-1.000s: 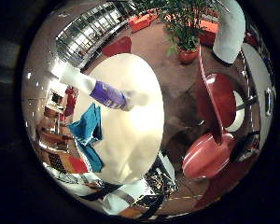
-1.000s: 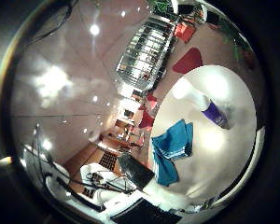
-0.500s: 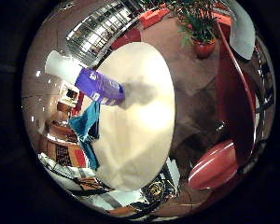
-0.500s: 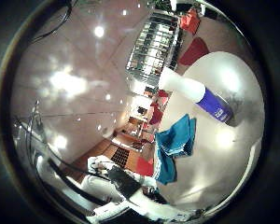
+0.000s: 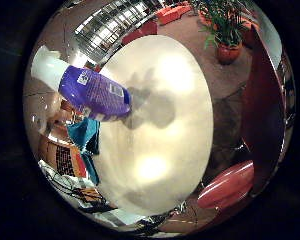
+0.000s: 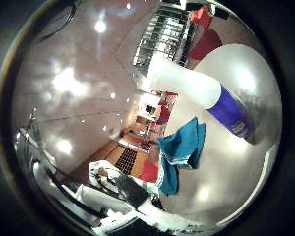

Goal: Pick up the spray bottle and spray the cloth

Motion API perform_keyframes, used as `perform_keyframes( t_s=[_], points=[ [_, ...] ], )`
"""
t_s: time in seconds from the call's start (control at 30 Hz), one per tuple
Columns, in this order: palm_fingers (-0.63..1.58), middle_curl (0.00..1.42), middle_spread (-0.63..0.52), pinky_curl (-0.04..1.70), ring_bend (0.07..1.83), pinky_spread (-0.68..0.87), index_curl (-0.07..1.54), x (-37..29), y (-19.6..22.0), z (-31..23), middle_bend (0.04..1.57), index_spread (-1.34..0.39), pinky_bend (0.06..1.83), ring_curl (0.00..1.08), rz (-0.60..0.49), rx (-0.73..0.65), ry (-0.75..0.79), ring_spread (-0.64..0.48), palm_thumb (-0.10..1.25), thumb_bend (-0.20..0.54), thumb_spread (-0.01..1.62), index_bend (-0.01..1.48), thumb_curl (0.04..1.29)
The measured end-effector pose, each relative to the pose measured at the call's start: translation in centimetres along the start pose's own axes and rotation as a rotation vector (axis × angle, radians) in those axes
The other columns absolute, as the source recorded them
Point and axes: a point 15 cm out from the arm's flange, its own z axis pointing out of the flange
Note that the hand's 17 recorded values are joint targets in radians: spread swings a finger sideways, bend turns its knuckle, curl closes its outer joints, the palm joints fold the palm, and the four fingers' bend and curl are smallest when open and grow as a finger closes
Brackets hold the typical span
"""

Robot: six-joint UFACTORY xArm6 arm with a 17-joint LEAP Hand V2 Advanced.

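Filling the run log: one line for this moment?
phase: approach | target: purple-and-white plastic spray bottle, upright on round white table | blue cloth beside it | bottle ungrasped

Bottle and cloth on the counter, close before the robot hand's palm

The spray bottle [image 5: 92,92] stood on the counter [image 5: 165,130], filling much of both palm views and nearest the robot hand. The cloth [image 6: 182,147] lay beside it, hanging over the counter's edge. A chair [image 5: 227,185] and a potted plant [image 5: 225,35] stood on the floor beyond the counter.
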Motion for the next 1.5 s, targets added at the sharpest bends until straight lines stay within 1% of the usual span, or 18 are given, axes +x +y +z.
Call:
perform_keyframes(
  t_s=[0.57,0.73,0.83,0.87,0.9,0.93,0.97,1.0,1.03,1.07,1.1,1.13,1.17,1.2,1.27,1.3,1.37,1.5],
  points=[
    [0.13,0.35,0.11,0.3,0.42,0.34,0.26,-0.9,-3.2,5.9,0.27,-0.12,0.39,0.25,-0.046,-0.014,0.01,0.17,0.32,-0.032,0.88,0.15,0.3],
    [0.2,0.36,0.09,0.29,0.46,0.33,0.26,-1.5,-4.2,8.2,0.3,-0.11,0.38,0.26,-0.059,-0.014,0.016,0.15,0.38,-0.022,0.91,0.15,0.3],
    [0.31,0.37,0.06,0.29,0.54,0.29,0.26,-2.4,-5.0,10.1,0.35,-0.12,0.38,0.28,-0.068,-0.017,0.015,0.11,0.5,-0.005,0.96,0.15,0.32],
    [0.41,0.38,0.03,0.28,0.61,0.26,0.26,-2.8,-5.3,11.0,0.37,-0.13,0.38,0.29,-0.071,-0.017,0.011,0.09,0.58,0.023,0.98,0.15,0.34],
    [0.46,0.39,0.01,0.28,0.66,0.24,0.26,-3.2,-5.5,11.7,0.39,-0.14,0.39,0.3,-0.072,-0.016,0.008,0.06,0.62,0.02,0.99,0.15,0.35],
    [0.66,0.41,-0.04,0.27,0.76,0.15,0.26,-3.7,-5.6,12.4,0.47,-0.18,0.44,0.32,-0.064,-0.014,-0.001,-0.01,0.72,0.04,0.99,0.16,0.38],
    [0.76,0.43,-0.08,0.28,0.83,0.07,0.26,-4.2,-5.6,13.1,0.51,-0.21,0.51,0.34,-0.052,-0.008,-0.012,-0.06,0.78,0.043,0.99,0.16,0.41],
    [0.96,0.45,-0.12,0.32,0.92,-0.06,0.25,-4.6,-5.6,13.6,0.53,-0.24,0.66,0.38,-0.038,-0.001,-0.023,-0.12,0.86,0.055,0.93,0.14,0.45],
    [1.02,0.46,-0.14,0.33,0.92,-0.14,0.25,-4.9,-5.7,14.0,0.54,-0.27,0.75,0.38,-0.025,0.007,-0.034,-0.15,0.89,0.039,0.87,0.15,0.47],
    [1.13,0.49,-0.18,0.38,0.95,-0.29,0.27,-5.3,-5.8,14.3,0.59,-0.3,0.86,0.41,-0.014,0.011,-0.044,-0.19,0.92,0.006,0.76,0.19,0.52],
    [1.24,0.52,-0.19,0.4,0.97,-0.34,0.31,-5.7,-5.7,14.7,0.66,-0.32,0.87,0.42,-0.005,0.005,-0.056,-0.21,0.93,-0.015,0.69,0.25,0.54],
    [1.25,0.55,-0.2,0.41,0.98,-0.38,0.34,-6.0,-5.5,14.9,0.72,-0.34,0.9,0.44,0.001,0.0,-0.066,-0.23,0.94,-0.024,0.62,0.31,0.57],
    [1.33,0.58,-0.19,0.43,1.02,-0.39,0.39,-6.3,-5.2,15.2,0.8,-0.34,0.93,0.45,0.006,-0.008,-0.077,-0.22,0.94,-0.027,0.58,0.41,0.59],
    [1.34,0.6,-0.18,0.45,1.07,-0.4,0.43,-6.4,-4.7,15.5,0.84,-0.35,0.95,0.47,0.019,-0.016,-0.088,-0.22,0.94,-0.027,0.56,0.47,0.61],
    [1.37,0.65,-0.16,0.51,1.19,-0.35,0.55,-6.7,-3.7,15.9,0.97,-0.31,1.07,0.51,0.046,-0.028,-0.116,-0.19,0.94,-0.023,0.58,0.7,0.65],
    [1.38,0.66,-0.15,0.53,1.23,-0.32,0.59,-6.9,-3.7,16.0,1.02,-0.3,1.11,0.53,0.051,-0.028,-0.126,-0.18,0.94,-0.018,0.61,0.78,0.66],
    [1.31,0.7,-0.13,0.59,1.32,-0.28,0.65,-7.2,-3.7,15.9,1.12,-0.26,1.2,0.56,0.056,-0.025,-0.143,-0.17,0.96,-0.017,0.64,0.91,0.68],
    [1.22,0.72,-0.1,0.69,1.41,-0.22,0.72,-7.5,-3.5,15.7,1.24,-0.22,1.28,0.59,0.08,-0.028,-0.167,-0.16,1.0,-0.013,0.68,1.04,0.72]
  ],
)
